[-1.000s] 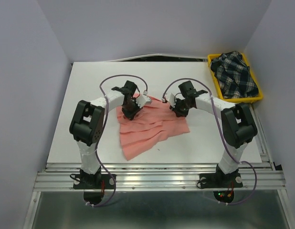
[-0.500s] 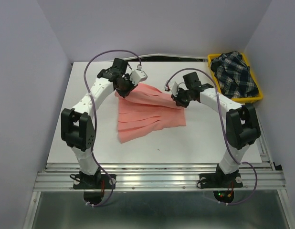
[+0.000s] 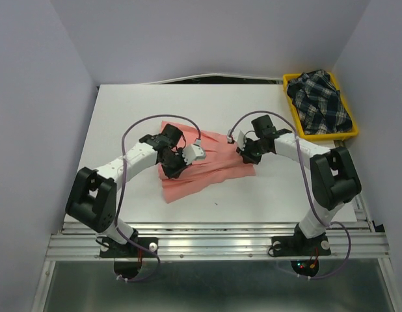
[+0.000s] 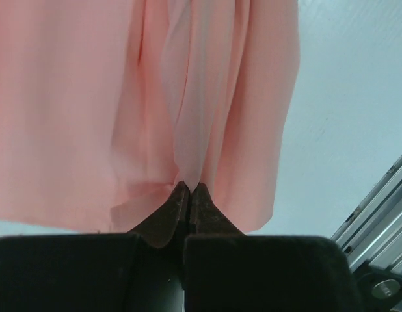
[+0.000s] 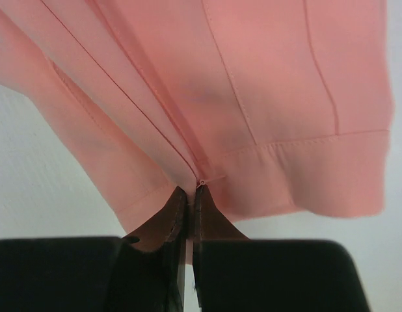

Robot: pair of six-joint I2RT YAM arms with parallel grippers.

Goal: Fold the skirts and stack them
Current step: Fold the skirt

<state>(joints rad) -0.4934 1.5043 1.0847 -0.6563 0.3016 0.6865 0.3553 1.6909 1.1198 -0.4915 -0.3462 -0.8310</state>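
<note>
The salmon-pink pleated skirt (image 3: 211,166) lies rumpled at the middle of the white table. My left gripper (image 3: 171,162) is shut on a fold of it at its left side; the left wrist view shows the cloth (image 4: 188,97) pinched between the closed fingers (image 4: 189,190). My right gripper (image 3: 248,151) is shut on the skirt's right edge near the hem; the right wrist view shows the hem (image 5: 253,117) pinched at my gripper (image 5: 188,192). The dark plaid skirt (image 3: 319,103) lies bunched in the yellow tray (image 3: 350,133) at the far right.
Bare white table (image 3: 123,110) lies left of and behind the pink skirt and in front of it. Grey walls close in the left, back and right. A metal rail (image 3: 214,237) runs along the near edge.
The left gripper has pulled the pink skirt back toward the near side and raised it. The left arm swung toward the far side and back; the skirt is now more bunched.
</note>
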